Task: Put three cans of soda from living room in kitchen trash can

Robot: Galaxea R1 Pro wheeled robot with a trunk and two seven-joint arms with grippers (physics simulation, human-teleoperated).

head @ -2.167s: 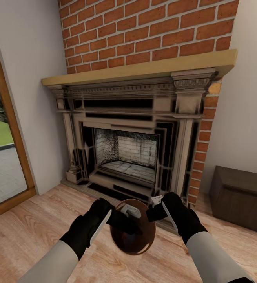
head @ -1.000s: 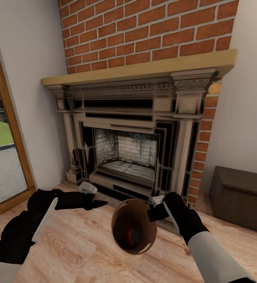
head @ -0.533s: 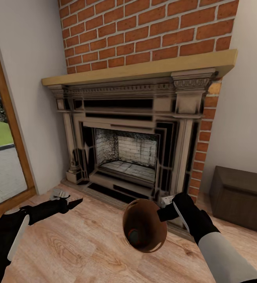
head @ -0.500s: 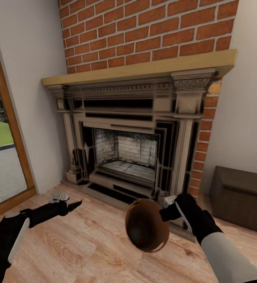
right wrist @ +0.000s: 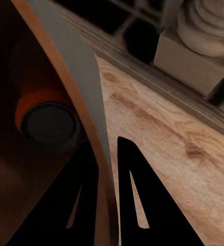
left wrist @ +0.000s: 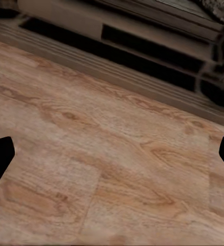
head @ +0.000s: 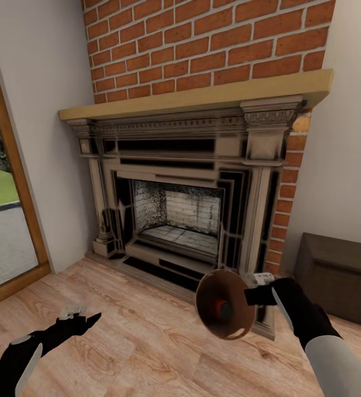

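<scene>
The warm brown plank floor [head: 147, 342] ran from the wood-framed glass door [head: 4, 182] across to the ornate fireplace [head: 186, 187], whose stepped base [head: 147, 264] stood directly on it. A dark low cabinet [head: 340, 275] sat on the planks at the right, beside the brick chimney wall [head: 202, 44].

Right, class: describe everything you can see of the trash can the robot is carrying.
The trash can is a round tapered bin, brown inside with a thin grey wall. It is tipped so its mouth faces the head camera, held off the plank floor before the fireplace. The right hand pinches its rim, one finger inside, one outside. An orange soda can lies inside.
</scene>
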